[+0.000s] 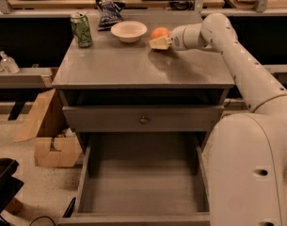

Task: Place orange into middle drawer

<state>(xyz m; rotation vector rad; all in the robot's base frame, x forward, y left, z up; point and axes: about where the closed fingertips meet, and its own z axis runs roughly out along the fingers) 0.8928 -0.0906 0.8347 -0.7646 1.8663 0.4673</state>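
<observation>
The orange (159, 32) rests on the back right of the grey cabinet top (133, 67), just right of the white bowl (129, 30). My gripper (159, 42) reaches in from the right, low over the top and right against the orange's front side, hiding its lower part. The middle drawer (143, 185) is pulled out wide open at the bottom of the cabinet, its flat floor bare.
A green can (81, 29) stands at the back left of the top, and a dark chip bag (109, 12) lies behind the bowl. A shallower drawer front with a round knob (144, 119) is shut above the open drawer. Cardboard boxes (46, 135) sit on the floor at left.
</observation>
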